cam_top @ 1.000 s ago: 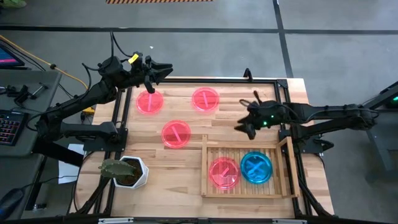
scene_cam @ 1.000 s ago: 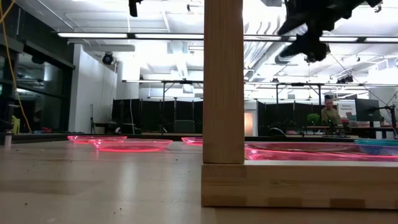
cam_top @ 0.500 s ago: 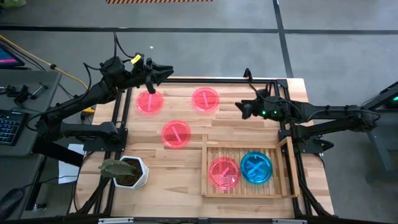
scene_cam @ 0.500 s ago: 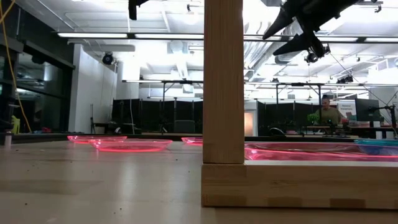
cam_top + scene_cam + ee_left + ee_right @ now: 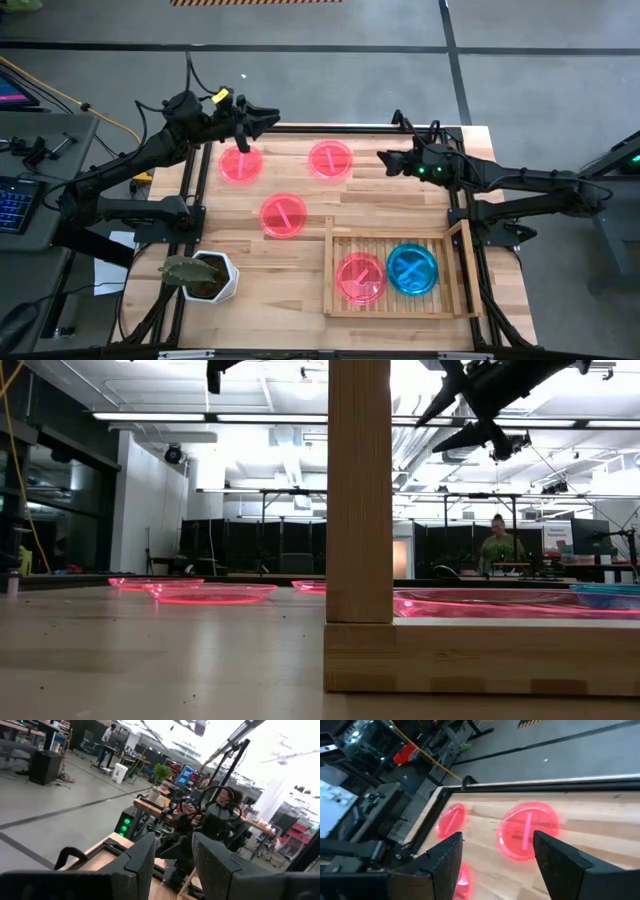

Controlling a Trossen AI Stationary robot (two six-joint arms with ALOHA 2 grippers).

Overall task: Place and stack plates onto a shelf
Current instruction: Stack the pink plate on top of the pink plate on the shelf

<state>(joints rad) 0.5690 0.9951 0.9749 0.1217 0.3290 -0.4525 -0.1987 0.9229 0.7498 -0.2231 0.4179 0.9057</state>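
Resting in the shelf (image 5: 334,262): pink plate (image 5: 360,277), teal plate (image 5: 412,268).

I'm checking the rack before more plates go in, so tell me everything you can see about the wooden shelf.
The shelf is a flat rectangular light-wood rack of thin parallel slats with a raised rim, lying flat on the table's near right part. Two plates rest inside side by side: a pink plate on its left and a blue plate on its right. Neither hand touches it. In the low view its rim and an upright wooden post show close up.

Overhead, table-level, two wrist views — shared table (image 5: 300,250)
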